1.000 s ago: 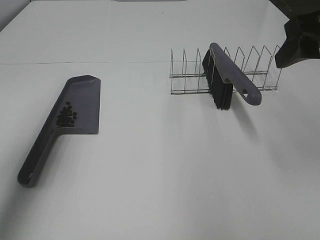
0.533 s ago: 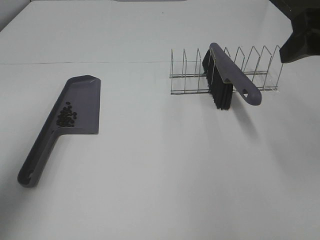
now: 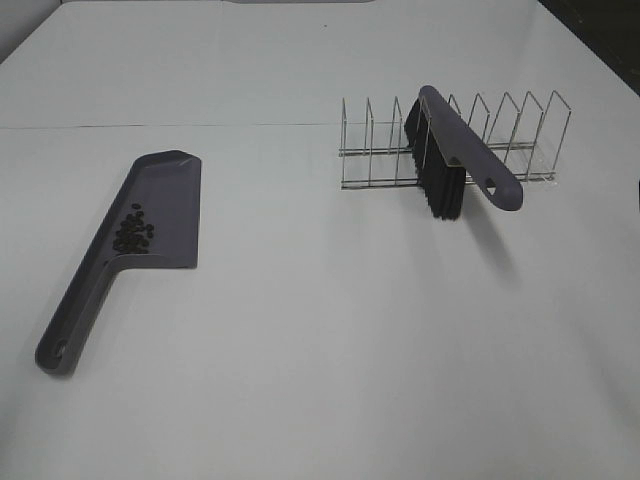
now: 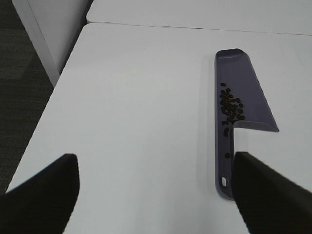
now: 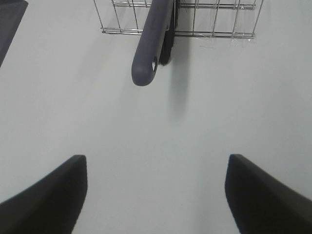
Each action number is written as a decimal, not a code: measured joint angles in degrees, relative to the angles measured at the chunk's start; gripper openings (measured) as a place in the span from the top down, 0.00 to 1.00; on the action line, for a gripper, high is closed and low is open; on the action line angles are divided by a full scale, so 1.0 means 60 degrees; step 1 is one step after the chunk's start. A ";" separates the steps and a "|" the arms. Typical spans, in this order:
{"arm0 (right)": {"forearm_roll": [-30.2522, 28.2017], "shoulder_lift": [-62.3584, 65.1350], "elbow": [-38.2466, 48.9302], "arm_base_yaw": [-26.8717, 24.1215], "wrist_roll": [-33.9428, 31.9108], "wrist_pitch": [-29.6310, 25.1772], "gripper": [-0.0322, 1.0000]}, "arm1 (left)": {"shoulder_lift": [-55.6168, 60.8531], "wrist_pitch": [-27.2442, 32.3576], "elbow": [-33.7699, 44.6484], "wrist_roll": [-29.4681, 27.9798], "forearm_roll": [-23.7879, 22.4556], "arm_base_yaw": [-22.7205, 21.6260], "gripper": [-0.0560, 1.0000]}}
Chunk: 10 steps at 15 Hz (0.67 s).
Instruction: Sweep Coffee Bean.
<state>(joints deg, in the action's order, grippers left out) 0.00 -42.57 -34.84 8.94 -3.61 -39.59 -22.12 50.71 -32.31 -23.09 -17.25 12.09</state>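
The coffee beans lie in a loose cluster inside the grey dustpan, which lies flat on the white table at the left. The left wrist view also shows the beans and the dustpan. The grey brush with black bristles leans in the wire rack at the back right. My left gripper is open and empty, back from the dustpan's handle. My right gripper is open and empty, back from the brush handle. Neither gripper shows in the high view.
The wire rack has several empty slots beside the brush. The table's left edge drops to dark floor. A seam runs across the table behind the dustpan.
The right arm's dark shape at the upper right of the high view has moved sideways and out of the frame. The dustpan, beans and brush have not moved.
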 joint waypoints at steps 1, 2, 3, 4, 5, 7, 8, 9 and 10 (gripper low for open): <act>0.0000 0.0487 0.0344 0.0000 0.0000 -0.0010 0.25 | 0.0477 0.0019 0.0210 0.0095 0.0029 0.0000 0.21; 0.0000 0.1012 0.0611 0.0000 0.0000 -0.0076 0.25 | 0.0850 0.0038 0.0353 0.0296 0.0095 0.0000 0.21; 0.0000 0.1518 0.0821 0.0000 0.0000 -0.0267 0.25 | 0.1194 0.0095 0.0401 0.0535 0.0258 0.0000 0.21; 0.0000 0.1948 0.0945 0.0000 0.0000 -0.0506 0.25 | 0.1461 0.0105 0.0430 0.0879 0.0477 0.0000 0.21; 0.0000 0.2349 0.0974 0.0000 0.0000 -0.0802 0.25 | 0.1690 0.0105 0.0430 0.1194 0.0707 0.0000 0.21; 0.0000 0.3266 0.0974 0.0000 0.0000 -0.1671 0.25 | 0.1919 0.0095 0.0430 0.1986 0.1413 0.0000 0.21; 0.0000 0.3552 0.0974 0.0000 0.0000 -0.2024 0.25 | 0.1958 0.0115 0.0430 0.2139 0.1557 0.0000 0.21; 0.0000 0.3705 0.0974 0.0000 0.0000 -0.2225 0.25 | 0.1977 0.0162 0.0430 0.2187 0.1585 0.0000 0.21; 0.0000 0.3944 0.0974 0.0000 -0.0038 -0.2569 0.25 | 0.1977 0.0477 0.0334 0.2273 0.1604 0.0000 0.22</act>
<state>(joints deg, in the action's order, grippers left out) 0.00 -18.91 -28.99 8.94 -3.84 -55.00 -10.26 53.57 -30.31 -9.45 -7.62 12.09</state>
